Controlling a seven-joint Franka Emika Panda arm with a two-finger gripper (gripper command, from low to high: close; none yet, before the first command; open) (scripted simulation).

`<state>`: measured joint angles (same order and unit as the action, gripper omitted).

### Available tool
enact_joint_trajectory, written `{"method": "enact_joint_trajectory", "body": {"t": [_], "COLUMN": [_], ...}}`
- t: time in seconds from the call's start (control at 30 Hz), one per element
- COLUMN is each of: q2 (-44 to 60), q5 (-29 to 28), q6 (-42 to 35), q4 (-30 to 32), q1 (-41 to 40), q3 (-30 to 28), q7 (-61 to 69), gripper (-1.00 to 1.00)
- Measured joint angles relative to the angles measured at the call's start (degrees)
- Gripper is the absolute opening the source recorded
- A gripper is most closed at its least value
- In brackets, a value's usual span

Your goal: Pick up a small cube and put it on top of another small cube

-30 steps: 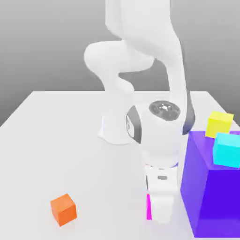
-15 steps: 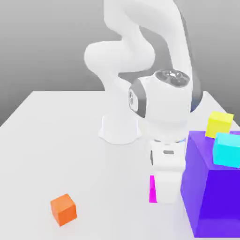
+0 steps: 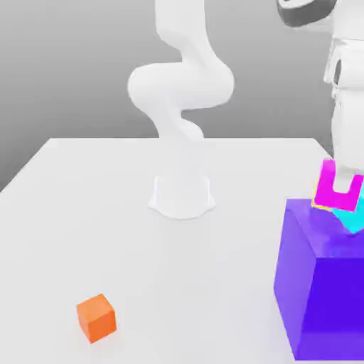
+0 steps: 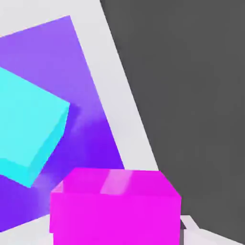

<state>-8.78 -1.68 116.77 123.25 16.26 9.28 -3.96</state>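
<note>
My gripper [image 3: 345,186] is shut on the small magenta cube [image 3: 327,188] and holds it in the air at the exterior view's right. It hangs just above the big purple block [image 3: 320,284]. A cyan cube [image 3: 350,220] rests on that block's top, right below and behind the held cube. In the hand view the magenta cube [image 4: 115,206] sits close in front, with the cyan cube [image 4: 26,129] and the purple block [image 4: 88,139] beneath it. The small orange cube [image 3: 96,318] lies on the table near the front at the exterior view's left.
The arm's white base [image 3: 181,195] stands mid-table. A thin sliver of a yellow cube [image 3: 319,206] peeks out from behind the magenta cube. The white table [image 3: 85,213] stretches between the base and the orange cube.
The gripper has risen from the table with the magenta cube and swung to the exterior view's right, from beside the purple block to above its top. The orange cube has not moved.
</note>
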Motion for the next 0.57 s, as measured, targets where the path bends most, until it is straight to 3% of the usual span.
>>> {"method": "enact_joint_trajectory", "body": {"t": [0.07,0.2,0.23,0.43,0.57], "q2": [0.3,3.5,4.1,4.3,1.6], "q5": [2.3,3.0,2.9,2.8,3.0], "q6": [-1.3,6.0,7.3,8.0,1.1], "q4": [-0.2,4.7,5.6,6.0,1.6], "q1": [0.5,0.8,0.8,0.8,1.0], "q3": [0.4,0.6,0.7,0.7,0.3], "q7": [-1.4,-2.4,-2.4,-2.6,-2.3], "gripper": [-1.00,-1.00,1.00,1.00,1.00]}}
